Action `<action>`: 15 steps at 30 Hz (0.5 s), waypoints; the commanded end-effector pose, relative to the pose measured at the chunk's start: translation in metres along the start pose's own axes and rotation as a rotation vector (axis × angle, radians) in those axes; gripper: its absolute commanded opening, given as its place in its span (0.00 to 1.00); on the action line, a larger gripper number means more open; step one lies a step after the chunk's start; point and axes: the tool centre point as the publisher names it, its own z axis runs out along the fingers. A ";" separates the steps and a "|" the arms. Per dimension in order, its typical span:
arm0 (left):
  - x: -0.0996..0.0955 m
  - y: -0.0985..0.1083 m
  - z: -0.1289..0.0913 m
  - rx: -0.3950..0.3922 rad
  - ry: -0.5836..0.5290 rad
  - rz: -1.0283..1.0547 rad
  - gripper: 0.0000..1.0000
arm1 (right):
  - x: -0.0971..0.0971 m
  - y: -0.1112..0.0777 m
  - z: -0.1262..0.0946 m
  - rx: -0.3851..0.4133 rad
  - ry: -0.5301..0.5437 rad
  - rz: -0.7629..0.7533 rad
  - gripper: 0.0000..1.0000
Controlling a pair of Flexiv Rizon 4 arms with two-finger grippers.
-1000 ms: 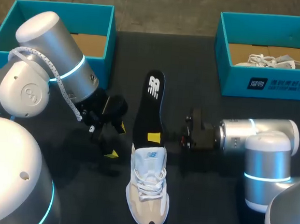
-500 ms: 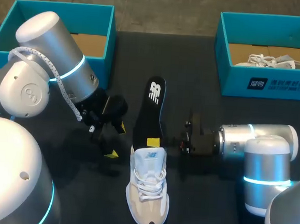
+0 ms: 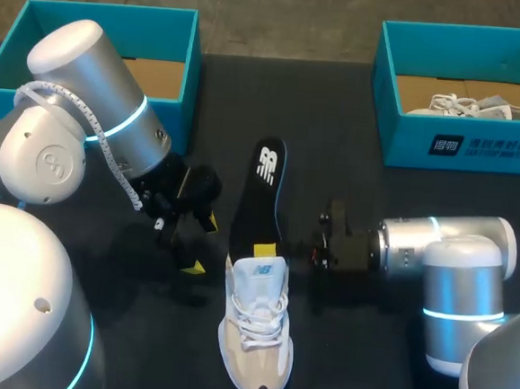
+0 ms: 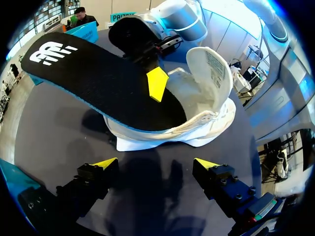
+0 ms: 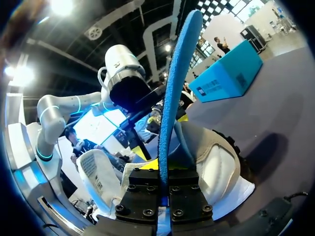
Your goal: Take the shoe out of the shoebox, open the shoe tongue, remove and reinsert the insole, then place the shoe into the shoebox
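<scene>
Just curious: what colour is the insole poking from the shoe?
The insole is black with white logo, blue edge; clearest in left wrist view.

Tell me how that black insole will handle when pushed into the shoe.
The insole looks thin and light, so probably bendy; it may buckle. Pinched at one spot by the right gripper, it could pivot or slip.

White logo mark on insole (image 3: 262, 195) heel end. Small logo patch on shoe (image 3: 255, 325) tongue. Black print block on right shoebox (image 3: 408, 148) front wall, unreadable. Label inside tongue illegible.
</scene>
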 end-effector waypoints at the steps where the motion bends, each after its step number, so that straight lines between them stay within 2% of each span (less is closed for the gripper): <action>1: 0.001 0.001 0.000 0.001 -0.001 0.001 1.00 | 0.003 -0.007 0.000 0.002 -0.004 0.002 0.00; 15: 0.001 0.001 0.000 0.001 -0.001 0.001 1.00 | 0.011 -0.008 0.006 0.076 -0.038 0.029 0.00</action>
